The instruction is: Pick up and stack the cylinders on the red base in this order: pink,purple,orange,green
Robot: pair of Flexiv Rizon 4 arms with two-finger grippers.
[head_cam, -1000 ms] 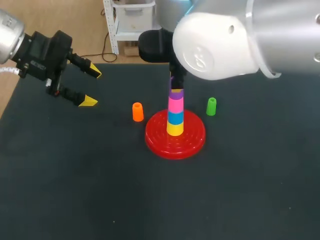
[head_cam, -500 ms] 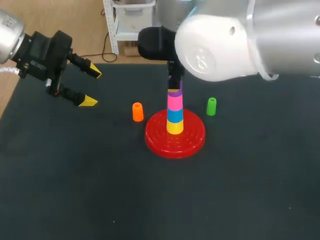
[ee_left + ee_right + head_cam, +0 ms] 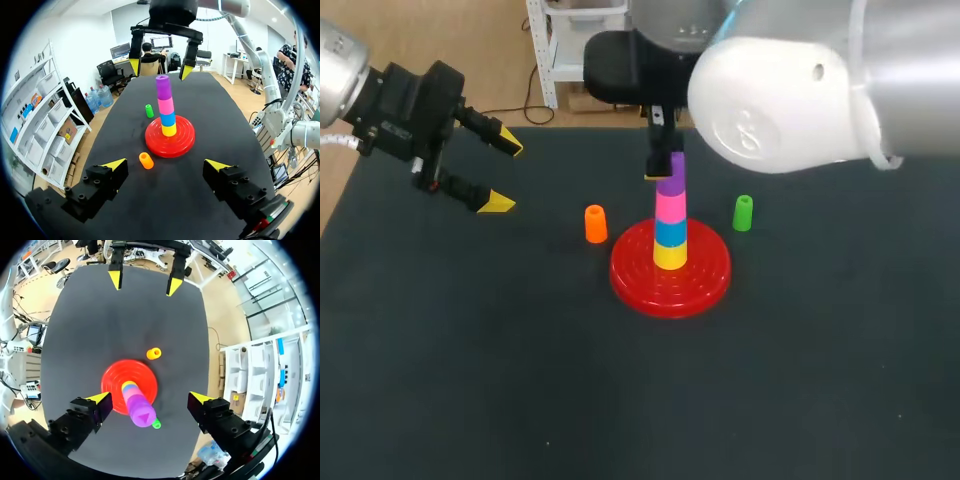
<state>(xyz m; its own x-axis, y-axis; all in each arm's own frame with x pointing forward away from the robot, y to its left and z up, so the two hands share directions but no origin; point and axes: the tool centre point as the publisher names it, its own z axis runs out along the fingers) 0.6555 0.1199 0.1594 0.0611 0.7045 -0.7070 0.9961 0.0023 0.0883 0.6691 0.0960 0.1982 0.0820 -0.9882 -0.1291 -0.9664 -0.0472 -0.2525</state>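
Over the table [image 3: 470, 350], the right arm [image 3: 790, 90] half hides its spread pincer [image 3: 160, 69].

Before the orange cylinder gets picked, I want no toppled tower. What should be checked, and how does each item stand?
1. Purple cylinder seated straight on the pink cylinder: ok.
2. Right gripper open, fingers clear of the stack: ok.
3. Small orange cylinder upright, alone on the black table: ok.
4. Left gripper open and empty: ok.
5. Green cylinder across the round red base from the orange one, out of the way: ok.
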